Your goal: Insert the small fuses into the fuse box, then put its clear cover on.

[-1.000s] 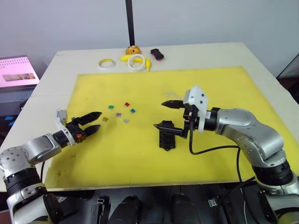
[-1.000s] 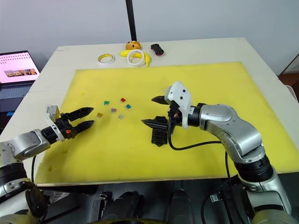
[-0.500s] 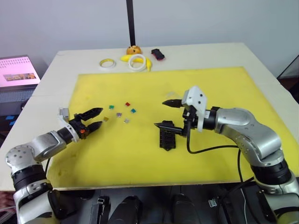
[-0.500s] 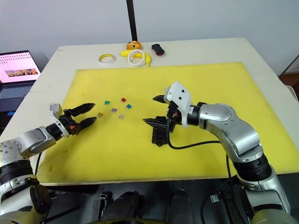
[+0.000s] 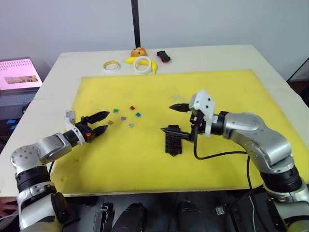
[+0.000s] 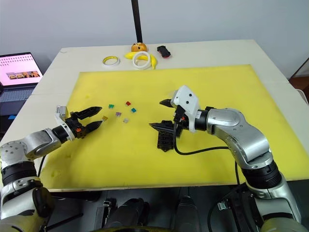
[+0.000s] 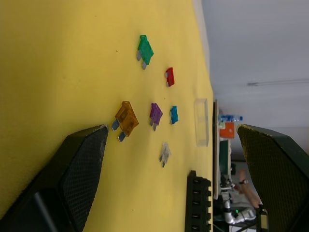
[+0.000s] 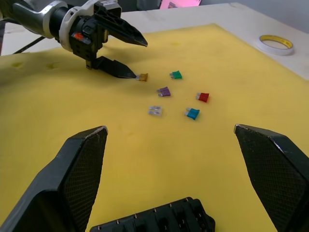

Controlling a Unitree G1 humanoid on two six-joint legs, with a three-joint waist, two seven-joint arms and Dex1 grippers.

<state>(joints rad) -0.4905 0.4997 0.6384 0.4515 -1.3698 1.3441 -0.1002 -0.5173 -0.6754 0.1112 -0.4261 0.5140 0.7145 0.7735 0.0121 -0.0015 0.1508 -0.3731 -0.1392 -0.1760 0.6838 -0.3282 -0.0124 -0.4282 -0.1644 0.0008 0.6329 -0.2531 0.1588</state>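
Reaching across the yellow foam mat (image 5: 145,159), the left gripper (image 5: 98,123) has its two black fingers spread wide and holding nothing, tips just beside the small orange blade fuse (image 7: 126,119). The other small fuses lie loose close by: green (image 7: 144,50), red (image 7: 170,76), purple (image 7: 155,114), teal (image 7: 174,114) and grey (image 7: 164,153). The black rectangular fuse box (image 5: 173,143) sits mid-mat, all its visible slots empty, and the thin clear plastic cover (image 7: 201,122) lies flat a little beyond it. The right gripper (image 5: 174,118) hangs above the box, jaws wide apart and empty.

My worry is the pickup: these fuses lie flat and are tiny against those fingers, so a closing jaw looks likely to push the orange one along the foam or flip it away. A sweep through the cluster could scatter its neighbours too.

Against a second ago, the left arm has edged forward, from already near the fuses to slightly closer to the orange one. The right arm, box and fuses sit as they were.
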